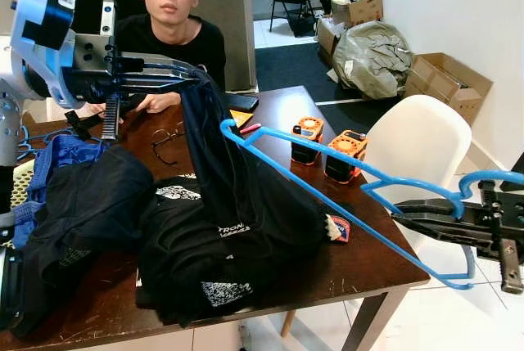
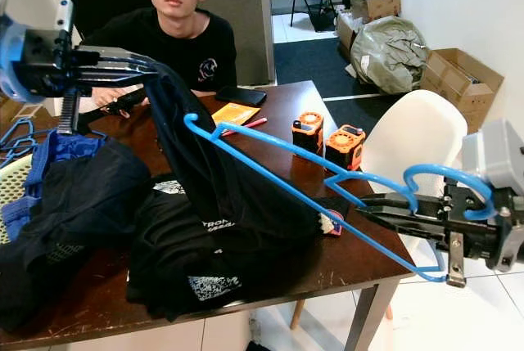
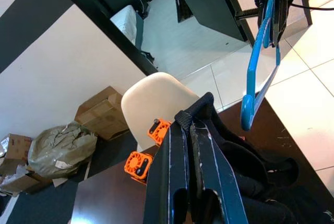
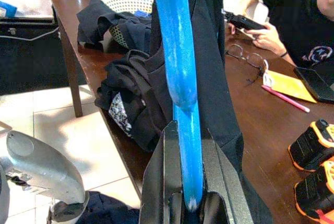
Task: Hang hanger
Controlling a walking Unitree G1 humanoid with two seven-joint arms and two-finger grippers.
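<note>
A blue plastic hanger (image 1: 327, 179) stretches level over the table's right half. My right gripper (image 1: 403, 213) is shut on its neck below the hook (image 2: 458, 179). The hanger's far tip (image 1: 225, 126) is clear of the cloth, in front of a black garment (image 1: 221, 171). My left gripper (image 1: 190, 73) holds that garment up by its top edge, shut on the cloth, and the rest drapes down onto a pile of black clothes (image 1: 205, 253). In the left wrist view the fingers (image 3: 172, 156) pinch the black fabric. The hanger (image 4: 180, 67) runs between my fingers in the right wrist view.
A person (image 1: 168, 15) sits at the far side of the brown table (image 1: 360, 265). Glasses (image 1: 168, 137), two orange devices (image 1: 307, 138) and a phone (image 1: 241, 101) lie on it. A white chair (image 1: 417, 150) stands right, with boxes (image 1: 446, 81) behind. A basket (image 1: 20, 187) and blue cloth (image 1: 61, 155) lie left.
</note>
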